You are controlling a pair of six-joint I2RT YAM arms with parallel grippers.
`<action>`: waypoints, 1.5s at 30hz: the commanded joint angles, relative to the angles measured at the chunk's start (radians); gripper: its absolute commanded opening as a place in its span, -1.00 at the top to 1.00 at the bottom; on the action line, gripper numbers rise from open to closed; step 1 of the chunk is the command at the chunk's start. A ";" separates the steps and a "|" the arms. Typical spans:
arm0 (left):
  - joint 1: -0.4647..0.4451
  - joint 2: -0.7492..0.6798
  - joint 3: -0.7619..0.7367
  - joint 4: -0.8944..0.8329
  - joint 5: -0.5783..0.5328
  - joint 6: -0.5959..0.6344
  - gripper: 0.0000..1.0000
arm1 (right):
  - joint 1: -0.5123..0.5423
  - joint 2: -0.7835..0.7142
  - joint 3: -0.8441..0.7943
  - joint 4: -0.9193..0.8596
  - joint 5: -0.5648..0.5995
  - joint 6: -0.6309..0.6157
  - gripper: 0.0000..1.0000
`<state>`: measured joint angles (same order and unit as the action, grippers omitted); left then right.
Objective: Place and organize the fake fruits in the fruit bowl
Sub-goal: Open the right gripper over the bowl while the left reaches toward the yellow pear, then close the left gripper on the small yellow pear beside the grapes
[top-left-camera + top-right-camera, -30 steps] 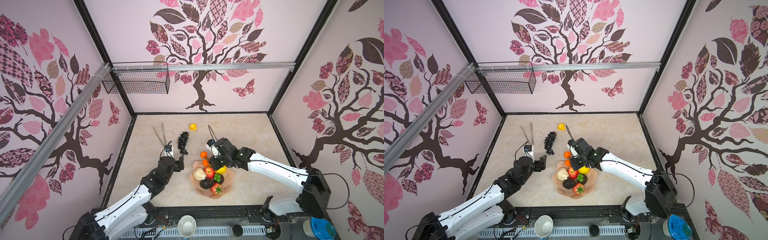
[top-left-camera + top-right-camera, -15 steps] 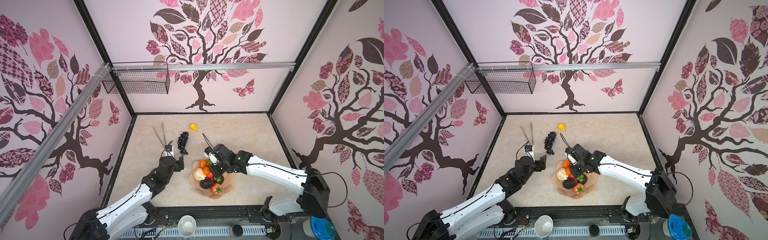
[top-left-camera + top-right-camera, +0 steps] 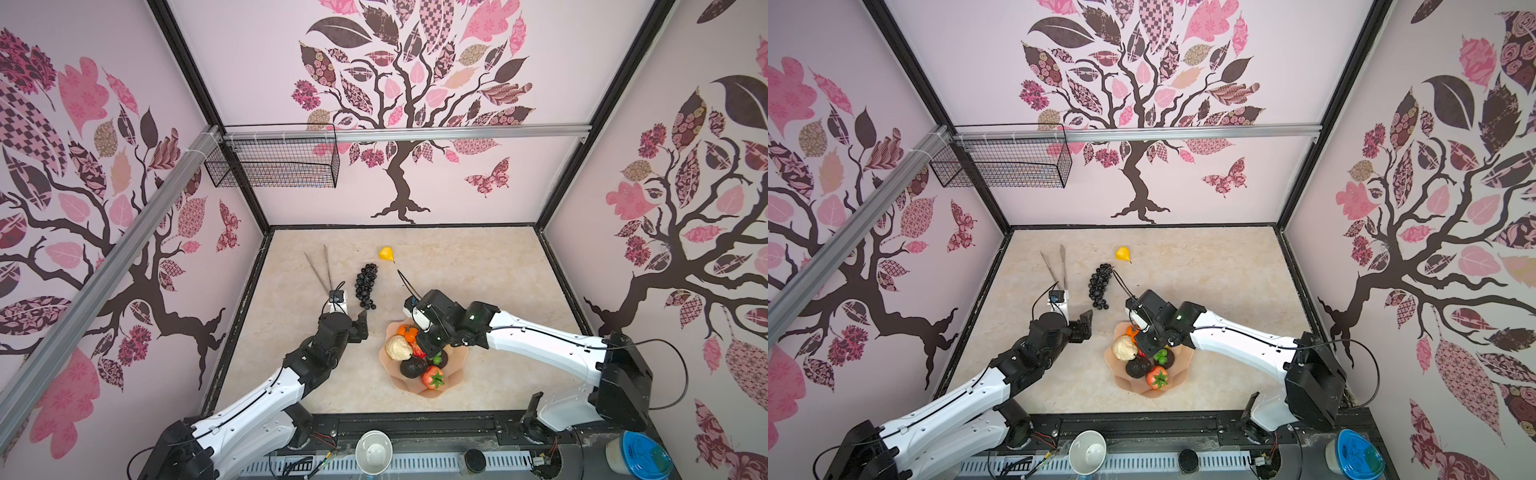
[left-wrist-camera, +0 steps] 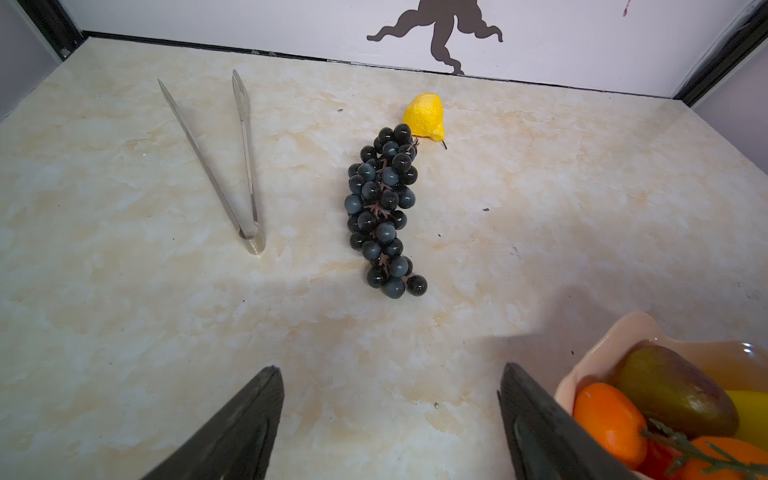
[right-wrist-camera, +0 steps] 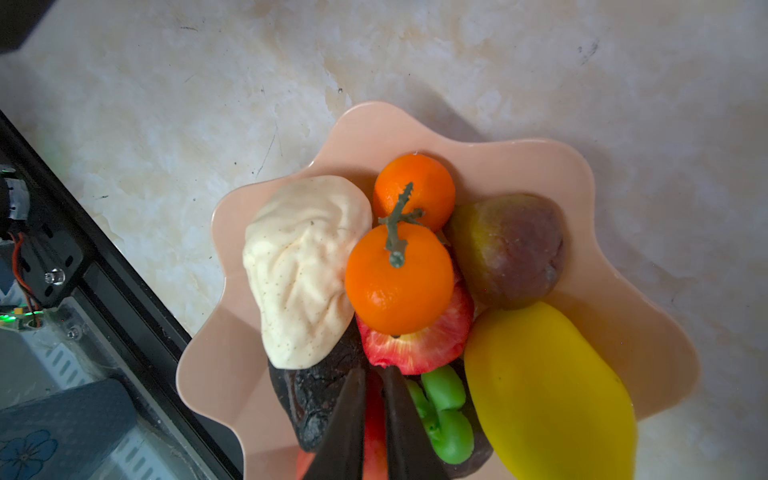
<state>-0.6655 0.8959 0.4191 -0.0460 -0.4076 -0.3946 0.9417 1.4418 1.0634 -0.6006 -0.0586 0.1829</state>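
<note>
Right fingers (image 5: 345,428) are hovering over fruit bowl (image 5: 519,153), nearly clenched, empty. Left fingers (image 4: 232,428) are gaping wide, empty, facing grape bunch (image 4: 384,216). Next is likely reaching forward and clamping it.

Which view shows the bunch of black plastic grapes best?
The left wrist view: the bunch of black plastic grapes lies whole and close. Both top views show it small; the right wrist view misses it.
</note>
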 commanded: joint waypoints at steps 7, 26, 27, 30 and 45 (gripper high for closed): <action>0.004 0.001 0.002 0.009 -0.004 0.005 -0.69 | 0.008 -0.043 0.044 -0.022 0.055 -0.004 0.48; 0.020 0.523 0.492 -0.105 0.075 -0.017 -0.73 | 0.006 -0.570 -0.336 0.404 0.468 0.152 -0.32; 0.029 0.577 0.548 -0.125 0.074 -0.017 -0.74 | 0.006 -0.600 -0.361 0.416 0.474 0.169 -0.34; 0.067 0.733 0.702 -0.194 0.092 -0.042 -0.76 | 0.006 -0.680 -0.416 0.436 0.483 0.202 -0.40; 0.166 1.232 1.297 -0.361 0.077 0.053 -0.84 | 0.006 -0.862 -0.537 0.397 0.451 0.262 -0.59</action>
<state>-0.5030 2.0804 1.5963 -0.3550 -0.3088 -0.3889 0.9417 0.5919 0.5343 -0.2008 0.4000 0.4244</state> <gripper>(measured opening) 0.918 0.794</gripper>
